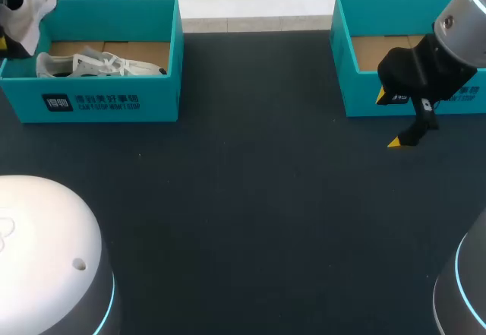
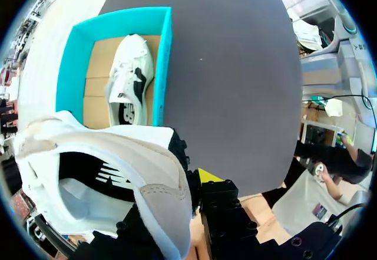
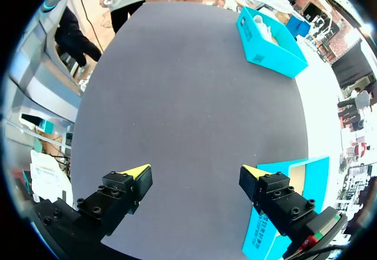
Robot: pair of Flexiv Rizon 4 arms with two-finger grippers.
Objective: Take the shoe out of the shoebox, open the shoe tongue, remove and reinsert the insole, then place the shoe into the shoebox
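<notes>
So the left end effector (image 2: 177,204) looks pinched on the white sneaker with a black side logo (image 2: 112,165). It's gripping at the collar edge, as far as I can tell, since one finger is hidden behind the upper. In the head view that sneaker hangs way out at 10 o'clock, over the far-left end of the teal cardboard shoebox (image 1: 114,103). So it's out of the box but not down on anything yet.

In the box sits a second white sneaker (image 1: 99,65), upright on its sole, long axis running 9 to 3 in the head view. From the left wrist it's ahead of the fingers and below the held one, well apart from it.

What the next bit hinges on, I reckon: the bare dark fabric-topped counter (image 1: 250,198) lies toward 4 or 5 o'clock from the held sneaker, past the box's front wall. The held sneaker is already above that wall, so I'd just swing it inward.

The right end effector (image 3: 194,177) is spread wide with nothing in it, hanging well above the counter at about 2 o'clock, right in front of a second teal cardboard box (image 1: 361,92). It's well apart from the sneaker, so the left arm is the one in play. The right has a long reach across if it's going to help with the tongue.
</notes>
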